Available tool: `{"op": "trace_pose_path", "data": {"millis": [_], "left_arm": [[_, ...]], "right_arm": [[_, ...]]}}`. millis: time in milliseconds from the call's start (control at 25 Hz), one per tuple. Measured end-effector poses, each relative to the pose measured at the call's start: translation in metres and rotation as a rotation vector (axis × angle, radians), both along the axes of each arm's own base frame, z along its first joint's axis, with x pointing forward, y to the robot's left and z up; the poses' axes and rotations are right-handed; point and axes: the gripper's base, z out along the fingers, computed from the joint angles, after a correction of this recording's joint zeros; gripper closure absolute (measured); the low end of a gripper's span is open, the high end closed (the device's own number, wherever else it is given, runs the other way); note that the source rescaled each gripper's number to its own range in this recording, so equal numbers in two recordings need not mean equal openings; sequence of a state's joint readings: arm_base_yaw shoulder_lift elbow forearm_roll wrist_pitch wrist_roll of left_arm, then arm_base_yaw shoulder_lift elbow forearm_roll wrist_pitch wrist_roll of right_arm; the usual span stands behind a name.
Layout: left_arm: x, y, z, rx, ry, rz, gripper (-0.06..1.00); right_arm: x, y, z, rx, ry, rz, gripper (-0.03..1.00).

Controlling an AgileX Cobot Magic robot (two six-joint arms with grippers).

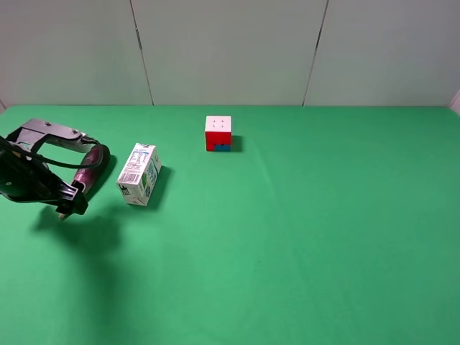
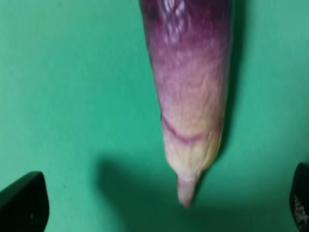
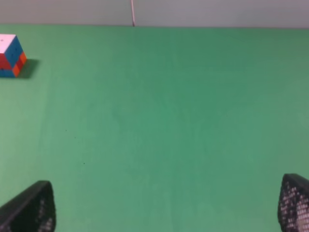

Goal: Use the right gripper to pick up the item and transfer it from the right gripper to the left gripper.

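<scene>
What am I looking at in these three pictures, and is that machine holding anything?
It is a two-armed robot at a green table. One picture looks down from a high camera; the other two come from cameras on each arm's wrist. On the table lie an eggplant, a milk carton and a puzzle cube. The left gripper hangs over the eggplant, its fingers spread wide and touching nothing. The right gripper is open too, over bare cloth. Nothing is held.
</scene>
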State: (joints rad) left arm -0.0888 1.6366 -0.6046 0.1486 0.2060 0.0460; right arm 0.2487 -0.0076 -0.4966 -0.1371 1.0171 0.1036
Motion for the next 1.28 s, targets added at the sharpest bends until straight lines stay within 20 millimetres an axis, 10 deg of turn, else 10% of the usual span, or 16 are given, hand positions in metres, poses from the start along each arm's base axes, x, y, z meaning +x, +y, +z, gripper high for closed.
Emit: {"op": "trace_pose_path", "data": {"millis": [440, 1280], "left_arm": [[-0.028, 0.005, 0.065, 0.006, -0.089, 0.053, -0.05], [-0.16, 0.023, 0.182, 0.034, -0.13, 0.158, -0.06]], "right_arm": [[0.0, 0.0, 0.0, 0.0, 0.0, 0.0, -0.03], [0.0, 0.0, 0.0, 0.0, 0.0, 0.0, -0.03]]}}
